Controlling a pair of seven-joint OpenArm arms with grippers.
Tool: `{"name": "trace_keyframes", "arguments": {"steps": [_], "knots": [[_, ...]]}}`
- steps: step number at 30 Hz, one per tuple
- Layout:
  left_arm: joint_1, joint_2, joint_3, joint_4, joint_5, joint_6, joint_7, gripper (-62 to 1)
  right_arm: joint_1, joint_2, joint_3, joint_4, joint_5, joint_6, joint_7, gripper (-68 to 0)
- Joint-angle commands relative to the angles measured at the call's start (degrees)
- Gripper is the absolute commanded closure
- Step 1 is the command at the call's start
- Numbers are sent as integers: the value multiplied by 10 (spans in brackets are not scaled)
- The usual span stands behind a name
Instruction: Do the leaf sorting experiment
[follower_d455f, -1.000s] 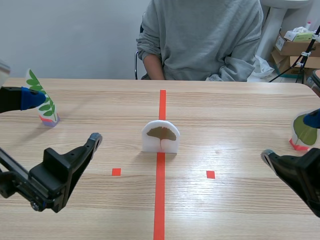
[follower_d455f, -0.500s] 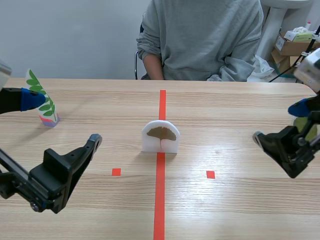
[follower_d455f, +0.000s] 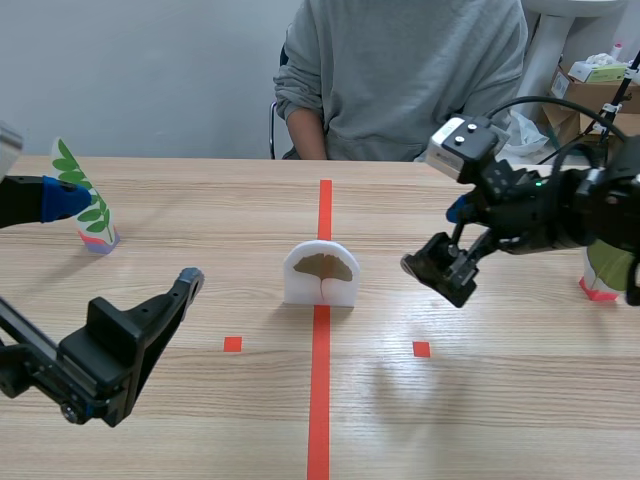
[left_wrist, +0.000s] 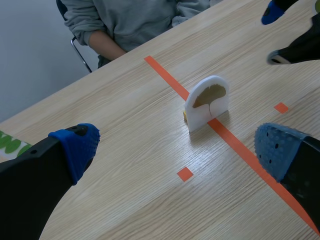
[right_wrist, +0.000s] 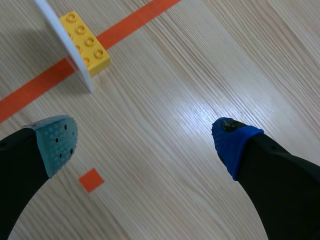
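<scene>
A white arch-shaped card with a brown ginkgo leaf (follower_d455f: 321, 272) stands on the red centre line, held by a yellow brick (right_wrist: 86, 42). At far left stands a card with a green fern leaf (follower_d455f: 88, 205), and at far right a card with a broad green leaf (follower_d455f: 605, 268). My left gripper (follower_d455f: 125, 240) is open, low at the left, with the ginkgo card (left_wrist: 207, 102) well ahead of it. My right gripper (follower_d455f: 437, 238) is open above the table, just right of the ginkgo card, holding nothing. The card's edge (right_wrist: 65, 42) lies ahead of its grey-green pad.
A person in a grey sweater (follower_d455f: 400, 80) sits across the table. Cardboard boxes (follower_d455f: 590, 95) stand behind at the right. Small red tape squares (follower_d455f: 421, 349) mark the table on each side of the centre line.
The right arm has swung in from the table's right edge toward the centre and now hangs beside the ginkgo card. The left arm has not moved.
</scene>
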Motion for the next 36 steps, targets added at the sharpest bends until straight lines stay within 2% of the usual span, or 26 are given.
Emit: {"name": "trace_keyframes", "arguments": {"steps": [1, 7, 13, 17, 30, 34, 36], "knots": [[-2, 12, 2, 3, -5, 1, -8, -623, 32, -20, -10, -11, -3, -2, 15, -546], [-2, 30, 2, 3, -5, 1, -8, -623, 122, -89, -100, -120, -28, -2, 28, -546], [-2, 30, 2, 3, -5, 1, -8, -623, 138, -130, -137, -152, -44, -6, 39, -538], [-2, 30, 2, 3, -5, 1, -8, -623, 135, -138, -142, -162, -52, -19, 42, -434], [-2, 30, 2, 3, -5, 1, -8, -623, 135, -139, -142, -210, -60, -21, 61, -434], [-2, 30, 2, 3, -5, 1, -9, -623, 135, -141, -142, -211, -74, -21, 78, -408], [-2, 30, 2, 3, -5, 1, -9, -623, 135, -145, -143, -211, -78, -21, 79, -366]]}}
